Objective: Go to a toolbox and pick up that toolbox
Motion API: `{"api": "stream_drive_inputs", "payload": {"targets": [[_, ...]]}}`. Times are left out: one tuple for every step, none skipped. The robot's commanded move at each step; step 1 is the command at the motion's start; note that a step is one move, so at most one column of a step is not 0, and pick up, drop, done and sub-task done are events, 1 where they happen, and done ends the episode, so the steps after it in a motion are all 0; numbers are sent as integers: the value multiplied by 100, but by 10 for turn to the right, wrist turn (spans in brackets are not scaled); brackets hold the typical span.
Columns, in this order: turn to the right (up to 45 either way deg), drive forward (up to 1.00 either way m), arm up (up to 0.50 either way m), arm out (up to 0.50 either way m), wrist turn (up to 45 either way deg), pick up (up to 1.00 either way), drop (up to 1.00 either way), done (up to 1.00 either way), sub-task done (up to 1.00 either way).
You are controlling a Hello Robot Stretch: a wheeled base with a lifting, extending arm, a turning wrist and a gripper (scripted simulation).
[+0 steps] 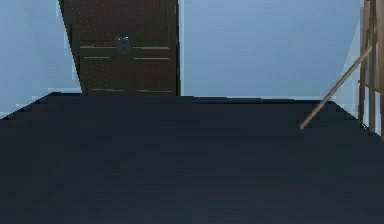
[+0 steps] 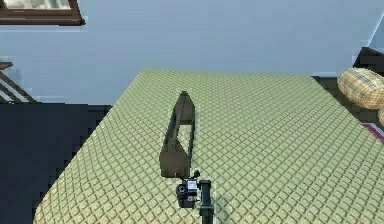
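The gripper [image 2: 186, 191] shows low in the arm side view, near the end of a dark brown toolbox [image 2: 177, 135]. How its fingers stand, or whether it holds anything, cannot be told. The toolbox lies at the gripper's twelve o'clock on a green quilted bed [image 2: 270, 140]. A checked pillow [image 2: 362, 87] rests at two o'clock. The forward view shows a dark door [image 1: 125, 50] at eleven o'clock.

Rising just past the arm side view's bottom edge: dark arm [image 2: 206, 212], hand [image 2: 187, 192] at its tip; whether holding anything, unclear.
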Motion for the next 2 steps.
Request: {"api": "stream_drive_inputs", "payload": {"targets": [[0,0,10,0,0,0,0,0,0],[0,0,0,0,0,0,0,100,0]]}}
